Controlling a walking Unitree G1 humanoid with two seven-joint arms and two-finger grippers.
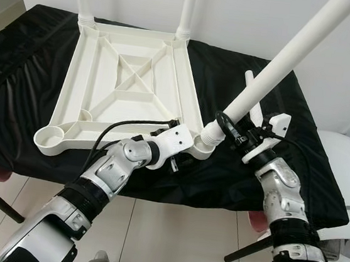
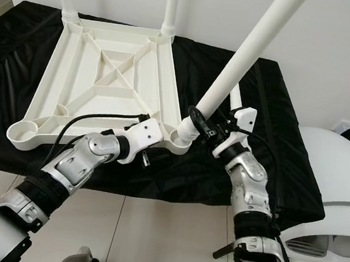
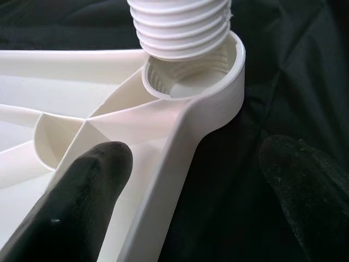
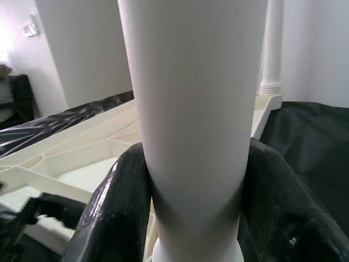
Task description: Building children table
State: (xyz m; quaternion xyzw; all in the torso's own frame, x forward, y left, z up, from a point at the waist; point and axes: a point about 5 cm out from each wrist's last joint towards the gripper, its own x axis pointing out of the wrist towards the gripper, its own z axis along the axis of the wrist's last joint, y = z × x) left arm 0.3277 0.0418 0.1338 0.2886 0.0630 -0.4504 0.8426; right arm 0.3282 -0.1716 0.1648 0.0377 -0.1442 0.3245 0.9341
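**Third leg tipped at its socket**

My right gripper [image 1: 233, 130] is clamped on the leg [image 1: 277, 67] just above its threaded end, which is held tilted over the near-right corner socket [image 3: 188, 82] of the upturned tabletop [image 1: 129, 88]; my left gripper [image 1: 181, 160] stands open, straddling the rim beside that socket; the plastic looks light, stiff and slick, so I'd grip low; two legs already stand at the far corners; the black cloth [image 1: 297, 170] underneath may slide.
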